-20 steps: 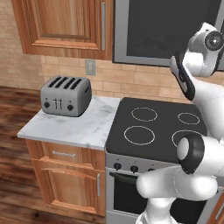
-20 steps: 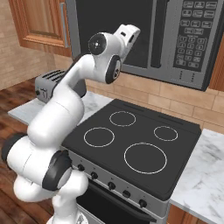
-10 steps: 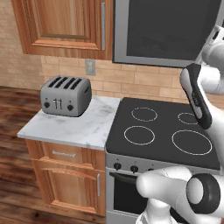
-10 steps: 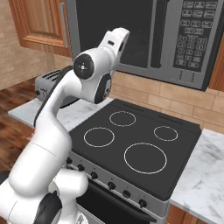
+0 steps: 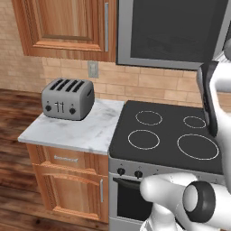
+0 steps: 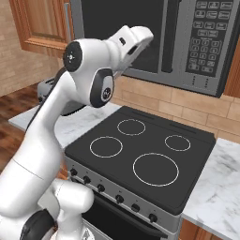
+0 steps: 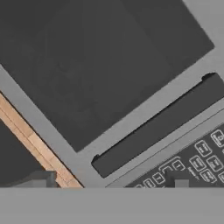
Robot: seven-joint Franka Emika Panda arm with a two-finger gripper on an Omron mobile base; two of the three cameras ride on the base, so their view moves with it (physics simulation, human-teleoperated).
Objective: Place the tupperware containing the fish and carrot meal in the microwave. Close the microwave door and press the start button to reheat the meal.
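The microwave (image 5: 176,31) hangs above the stove with its door (image 7: 100,65) shut. In the hand view the dark glass window is close ahead, with the dark bar handle (image 7: 162,131) and the keypad (image 7: 199,159) beside it. My gripper (image 7: 111,181) is open, its fingertips (image 7: 41,179) far apart with nothing between them. From the right base camera, my hand (image 6: 136,40) is raised just in front of the microwave door (image 6: 103,18), left of the handle (image 6: 169,35). The tupperware and the fish and carrot meal are out of view.
Below the microwave lies the black four-ring stove top (image 5: 167,135) (image 6: 140,154). A grey toaster (image 5: 67,98) stands on the marble counter (image 5: 76,131) to its left. A wooden wall cabinet (image 5: 72,27) hangs left of the microwave. More marble counter (image 6: 215,187) lies to the right.
The arm has changed posture: its elbow has swung forward and its upper links have shifted, while the hand stays in front of the microwave door.
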